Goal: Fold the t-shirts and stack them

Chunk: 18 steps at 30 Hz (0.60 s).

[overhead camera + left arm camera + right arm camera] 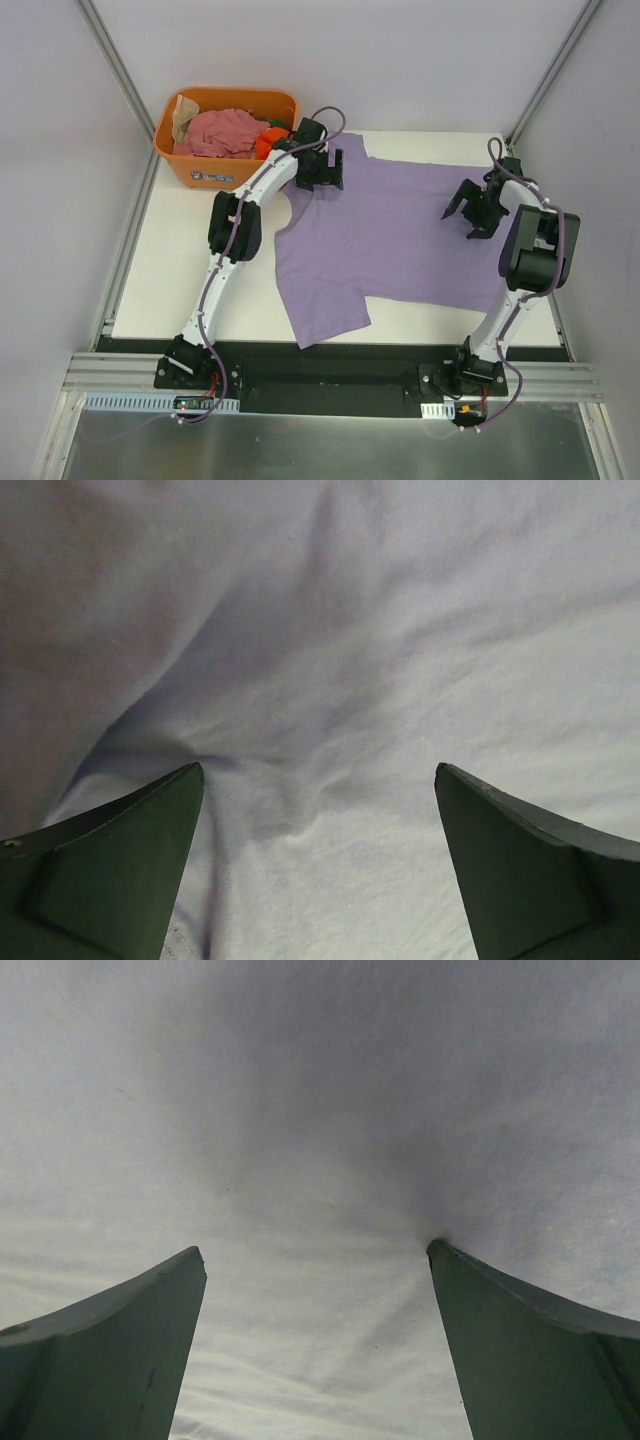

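Large lavender-purple cloth t-shirt [400,240] lies flat on the white counter [170,270], long axis left–right, collar leftward, one sleeve toward the near edge. My right tool [470,210], fingers spread, rests on the shirt's right part; my left tool [322,172], also spread, on its far-left sleeve. Beyond that sleeve: orange plastic tub [200,165].

The orange tub [182,160] blocks the far-left corner beside the left gripper [322,180]; bare table [170,270] lies left.
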Each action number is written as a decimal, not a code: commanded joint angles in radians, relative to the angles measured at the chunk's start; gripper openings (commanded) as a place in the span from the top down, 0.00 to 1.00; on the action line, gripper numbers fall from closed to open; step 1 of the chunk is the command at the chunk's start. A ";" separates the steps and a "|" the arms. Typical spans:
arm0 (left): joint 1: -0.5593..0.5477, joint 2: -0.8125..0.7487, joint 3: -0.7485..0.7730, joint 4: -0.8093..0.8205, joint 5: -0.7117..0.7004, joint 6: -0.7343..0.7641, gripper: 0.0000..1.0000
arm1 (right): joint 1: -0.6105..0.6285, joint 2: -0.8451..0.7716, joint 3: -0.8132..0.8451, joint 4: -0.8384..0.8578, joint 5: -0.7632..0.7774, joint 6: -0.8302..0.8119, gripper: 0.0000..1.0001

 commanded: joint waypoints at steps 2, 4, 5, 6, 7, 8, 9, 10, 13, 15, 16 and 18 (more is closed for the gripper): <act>0.003 -0.065 0.031 -0.029 0.071 0.048 0.01 | -0.011 -0.068 0.030 -0.031 0.018 -0.017 0.04; -0.014 -0.134 -0.015 -0.027 0.065 0.065 0.01 | -0.011 -0.146 -0.008 -0.038 0.039 -0.018 0.04; -0.027 -0.178 -0.051 -0.027 0.051 0.068 0.01 | -0.011 -0.195 -0.031 -0.038 0.053 -0.014 0.04; -0.039 -0.224 -0.094 -0.026 0.033 0.068 0.01 | -0.011 -0.239 -0.061 -0.036 0.067 -0.011 0.04; -0.056 -0.278 -0.136 -0.026 0.024 0.077 0.01 | -0.012 -0.308 -0.094 -0.033 0.073 -0.006 0.04; -0.073 -0.336 -0.192 -0.020 0.013 0.080 0.01 | -0.012 -0.353 -0.135 -0.028 0.078 -0.003 0.04; -0.089 -0.390 -0.249 -0.006 0.001 0.075 0.01 | -0.012 -0.406 -0.181 -0.027 0.085 0.003 0.04; -0.111 -0.457 -0.327 0.020 -0.013 0.071 0.01 | -0.014 -0.457 -0.222 -0.024 0.100 0.011 0.04; -0.177 -0.666 -0.588 0.112 -0.071 0.057 0.01 | -0.026 -0.600 -0.359 -0.016 0.145 0.019 0.04; -0.224 -0.802 -0.775 0.170 -0.114 0.027 0.01 | -0.040 -0.703 -0.439 -0.007 0.130 0.005 0.04; -0.240 -0.864 -0.862 0.196 -0.125 -0.004 0.01 | -0.046 -0.744 -0.479 -0.007 0.136 0.000 0.04; -0.267 -0.999 -1.069 0.255 -0.125 -0.068 0.01 | -0.055 -0.833 -0.546 -0.005 0.180 0.000 0.04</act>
